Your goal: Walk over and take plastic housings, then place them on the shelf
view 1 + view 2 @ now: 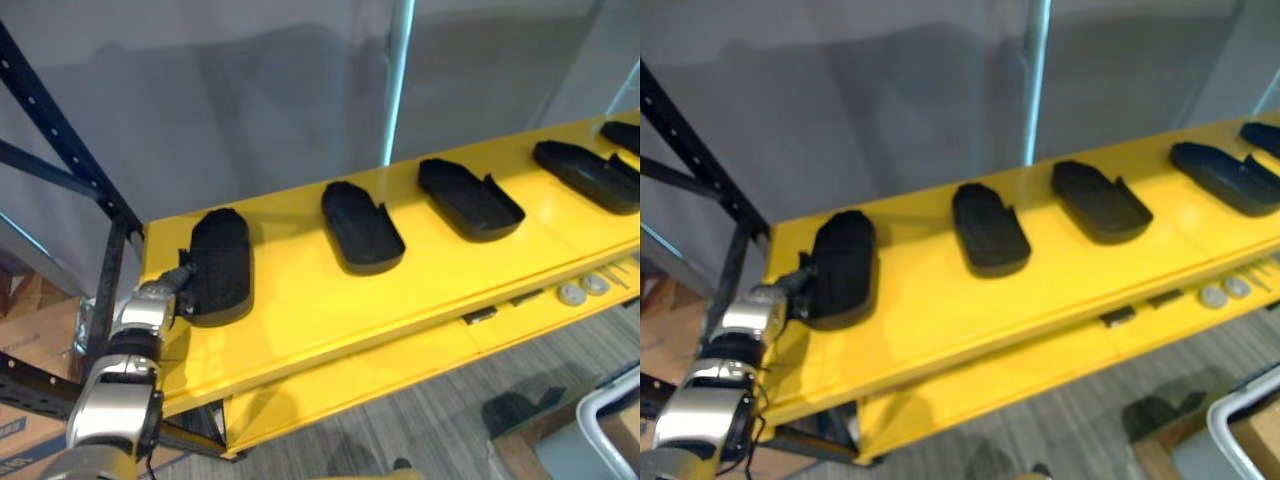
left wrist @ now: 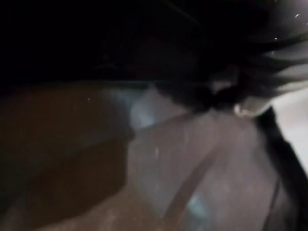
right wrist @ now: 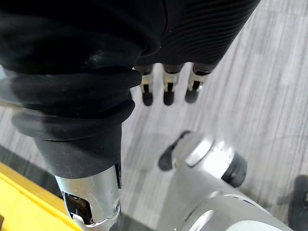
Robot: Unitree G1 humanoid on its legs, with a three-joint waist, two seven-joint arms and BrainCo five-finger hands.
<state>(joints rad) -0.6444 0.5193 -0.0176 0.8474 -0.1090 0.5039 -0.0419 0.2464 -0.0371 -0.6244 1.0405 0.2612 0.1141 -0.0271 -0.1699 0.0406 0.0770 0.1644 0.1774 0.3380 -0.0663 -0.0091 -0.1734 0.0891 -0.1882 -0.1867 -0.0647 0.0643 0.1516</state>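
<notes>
Placing step, apparently: leftmost housing [image 1: 220,262] being set on yellow shelf [image 1: 330,310] by left hand [image 1: 182,280] (grip cannot be told); release being required next; right hand [image 3: 166,89] hanging relaxed.

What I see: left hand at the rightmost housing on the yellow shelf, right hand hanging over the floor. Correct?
Wrong on one point: the left eye view shows the left hand at the leftmost housing on the yellow shelf, not the rightmost. The right hand does hang over the floor.
</notes>
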